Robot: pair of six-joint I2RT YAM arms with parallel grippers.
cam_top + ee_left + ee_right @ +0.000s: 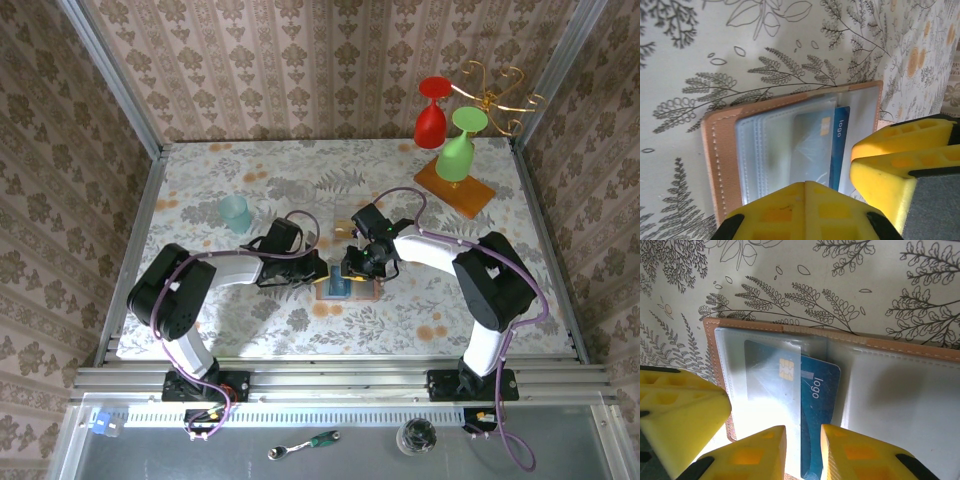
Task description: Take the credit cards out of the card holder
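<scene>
Extraction step: left gripper (804, 186) closed, apparently pinning card holder (865, 342); right gripper (802, 432) narrowly parted, empty, at 6 o'clock of blue credit card (820, 390); needs pinch-and-slide.

A floral cloth (200, 180) covers the table; a teal cup (236, 213) stands left of centre; far right, an orange slab (470, 192) bears a gold rack (495, 90) with a red goblet (431, 118) and a green goblet (458, 150) hung upside down; a ratchet wrench (305, 444) lies on the near ledge.

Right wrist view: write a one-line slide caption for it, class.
Yellow fingers straddle the blue credit card, partly slid out of the open card holder on a floral tablecloth.
</scene>
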